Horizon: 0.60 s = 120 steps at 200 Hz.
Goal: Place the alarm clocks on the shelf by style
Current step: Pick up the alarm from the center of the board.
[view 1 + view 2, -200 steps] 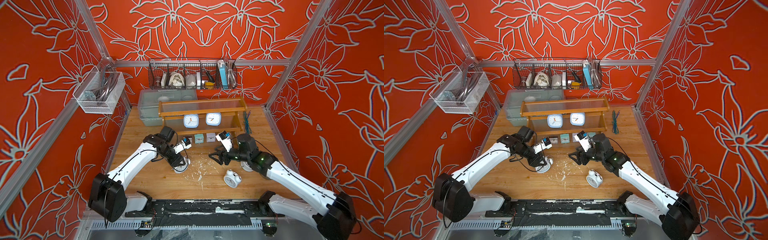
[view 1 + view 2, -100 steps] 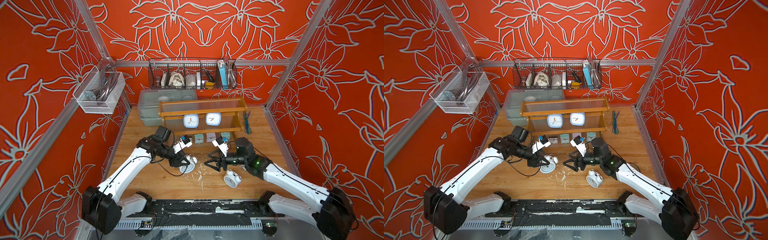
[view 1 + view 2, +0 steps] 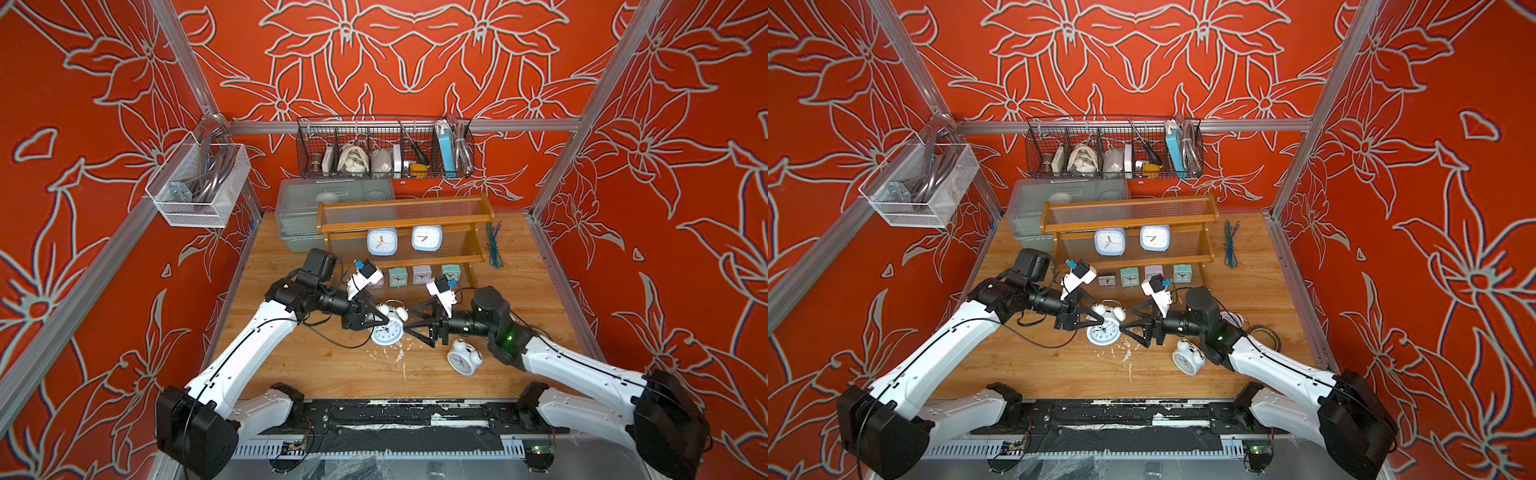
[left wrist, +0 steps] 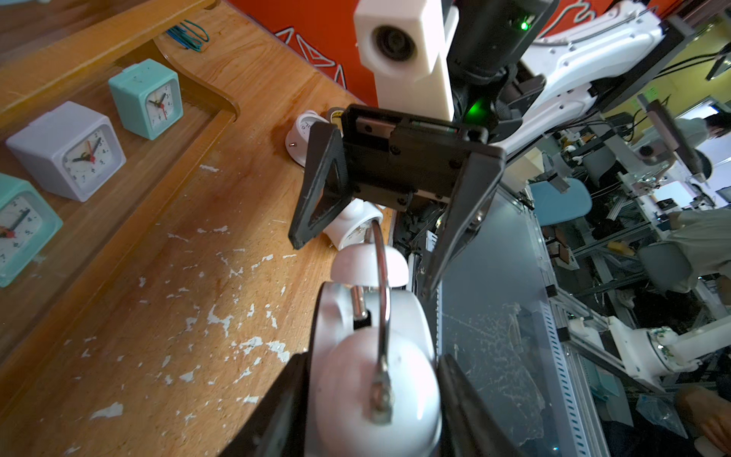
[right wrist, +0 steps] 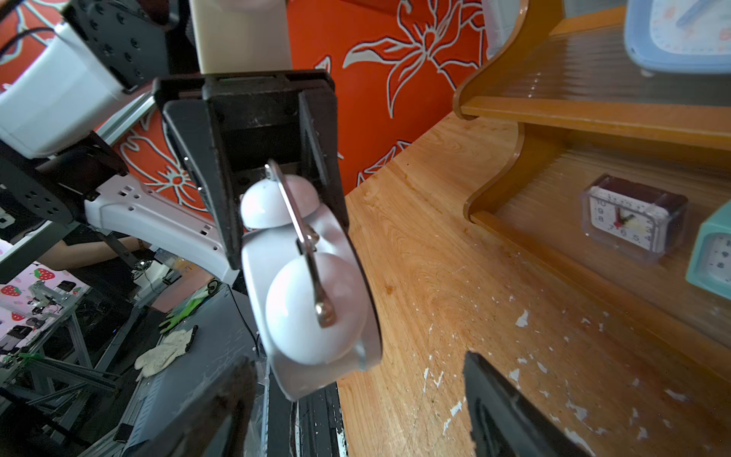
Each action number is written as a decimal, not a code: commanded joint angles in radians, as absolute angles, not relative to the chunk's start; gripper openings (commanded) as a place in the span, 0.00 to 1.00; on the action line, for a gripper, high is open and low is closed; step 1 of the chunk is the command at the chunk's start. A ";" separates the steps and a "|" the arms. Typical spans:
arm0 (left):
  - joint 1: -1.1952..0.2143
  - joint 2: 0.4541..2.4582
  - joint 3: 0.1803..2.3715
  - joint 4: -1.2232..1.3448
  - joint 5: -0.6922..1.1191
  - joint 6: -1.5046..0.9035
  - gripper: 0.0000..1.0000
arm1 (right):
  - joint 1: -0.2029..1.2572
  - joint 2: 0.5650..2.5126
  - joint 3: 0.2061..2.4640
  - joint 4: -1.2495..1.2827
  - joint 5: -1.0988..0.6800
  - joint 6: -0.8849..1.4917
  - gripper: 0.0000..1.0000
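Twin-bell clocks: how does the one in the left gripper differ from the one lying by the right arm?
The held clock is clamped in the left gripper, with the open right gripper facing it; the loose clock lies untouched. The held clock sits between the grippers; the loose clock lies nearer the front. Both are white, dials visible from above, off the shelf.

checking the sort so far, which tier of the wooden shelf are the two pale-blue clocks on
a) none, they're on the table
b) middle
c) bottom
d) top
b: the pale-blue clocks stand side by side on the middle tier of the shelf, one level above the tiny square clocks lined up on the bottom tier.
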State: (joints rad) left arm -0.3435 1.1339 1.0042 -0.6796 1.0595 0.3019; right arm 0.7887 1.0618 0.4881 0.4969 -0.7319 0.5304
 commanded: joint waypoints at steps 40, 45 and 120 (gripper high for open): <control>-0.333 1.123 1.020 -0.595 1.187 0.234 0.38 | 0.835 1.102 0.470 0.668 -0.746 0.564 0.83; -0.333 1.122 1.019 -0.595 1.188 0.236 0.38 | 0.837 1.108 0.472 0.671 -0.752 0.564 0.83; -0.333 1.115 1.007 -0.595 1.186 0.250 0.38 | 0.846 1.134 0.480 0.689 -0.777 0.559 0.58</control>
